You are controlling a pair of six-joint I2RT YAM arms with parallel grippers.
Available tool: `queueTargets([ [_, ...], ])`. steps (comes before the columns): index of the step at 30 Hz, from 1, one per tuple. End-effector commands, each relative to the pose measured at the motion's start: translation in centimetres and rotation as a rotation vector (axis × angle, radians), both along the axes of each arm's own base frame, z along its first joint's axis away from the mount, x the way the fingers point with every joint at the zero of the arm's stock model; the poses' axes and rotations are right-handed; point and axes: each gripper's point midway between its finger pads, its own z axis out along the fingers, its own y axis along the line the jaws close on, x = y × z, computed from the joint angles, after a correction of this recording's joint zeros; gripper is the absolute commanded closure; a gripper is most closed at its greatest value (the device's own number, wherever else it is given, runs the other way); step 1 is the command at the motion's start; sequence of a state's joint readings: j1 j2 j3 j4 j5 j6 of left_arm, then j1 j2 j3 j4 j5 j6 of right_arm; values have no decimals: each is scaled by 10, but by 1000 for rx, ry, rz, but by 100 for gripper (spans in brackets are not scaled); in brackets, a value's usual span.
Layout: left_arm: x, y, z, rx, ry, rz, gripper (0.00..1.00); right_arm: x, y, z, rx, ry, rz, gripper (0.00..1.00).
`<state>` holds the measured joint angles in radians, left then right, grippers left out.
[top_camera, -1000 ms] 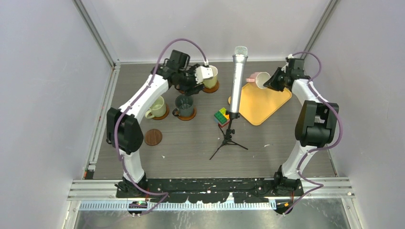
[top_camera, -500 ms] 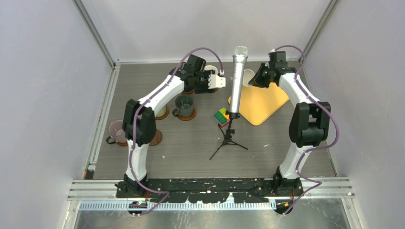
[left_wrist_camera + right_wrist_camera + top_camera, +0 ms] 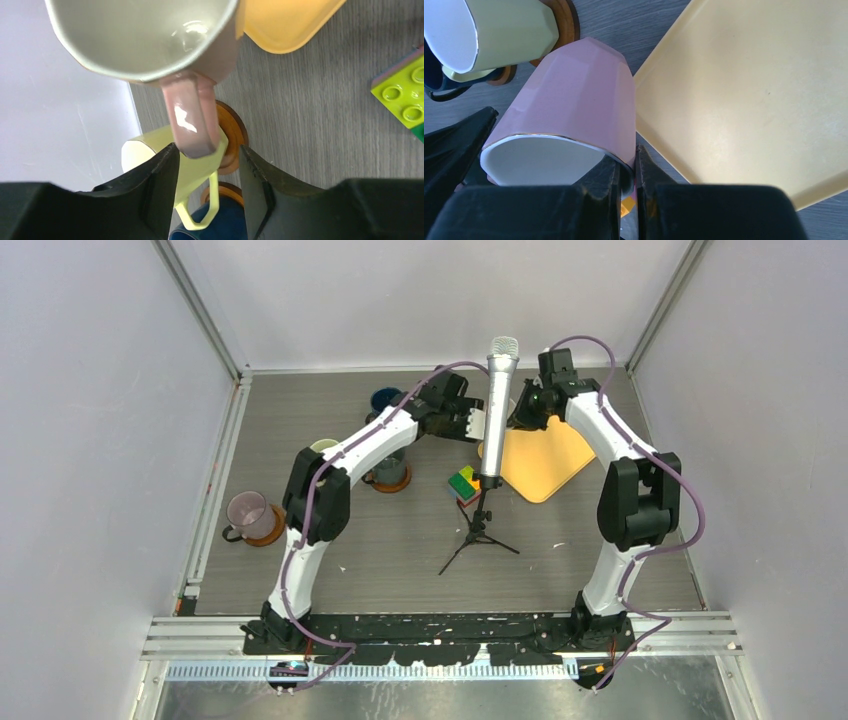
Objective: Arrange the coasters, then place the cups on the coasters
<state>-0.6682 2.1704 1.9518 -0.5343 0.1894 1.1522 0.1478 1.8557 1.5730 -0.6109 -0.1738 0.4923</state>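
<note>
In the right wrist view my right gripper (image 3: pixel 626 167) is shut on the rim of the pink cup (image 3: pixel 574 110), held tilted above the table. The left wrist view shows that cup (image 3: pixel 150 40) close up, its handle (image 3: pixel 192 120) hanging between the fingers of my open left gripper (image 3: pixel 207 150), which do not press it. Behind stand the cream-yellow cup (image 3: pixel 150 155) on an orange-brown coaster (image 3: pixel 232 135) and the dark blue cup (image 3: pixel 220 225). From above, both grippers (image 3: pixel 478 422) (image 3: pixel 522 410) meet behind the microphone. The mauve cup (image 3: pixel 248 515) and grey-green cup (image 3: pixel 390 470) sit on coasters.
The silver microphone (image 3: pixel 497 410) on its tripod stands right in front of both grippers. The yellow tray (image 3: pixel 545 465) lies just right of it, and toy bricks (image 3: pixel 462 483) lie beside the tripod. Grey walls enclose the table on three sides.
My left arm swung right, from the cups toward the centre, and its jaws narrowed. My right arm carried the pink cup left from the tray's back edge to meet it.
</note>
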Motion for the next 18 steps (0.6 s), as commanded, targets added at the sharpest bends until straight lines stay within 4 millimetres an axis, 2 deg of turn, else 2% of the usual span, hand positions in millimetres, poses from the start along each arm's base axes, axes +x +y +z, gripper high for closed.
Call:
queueTargets([
  [1,13,-18,30,-42,-101,-6,53,15,7,72,17,-201,6,100],
  [11,5,-43,14,-32,-77,-22,59,10,16,75,35,-202,9,100],
  [18,-2,-52,11,-56,-39,-25,76,5,21,74,54,-194,23,100],
])
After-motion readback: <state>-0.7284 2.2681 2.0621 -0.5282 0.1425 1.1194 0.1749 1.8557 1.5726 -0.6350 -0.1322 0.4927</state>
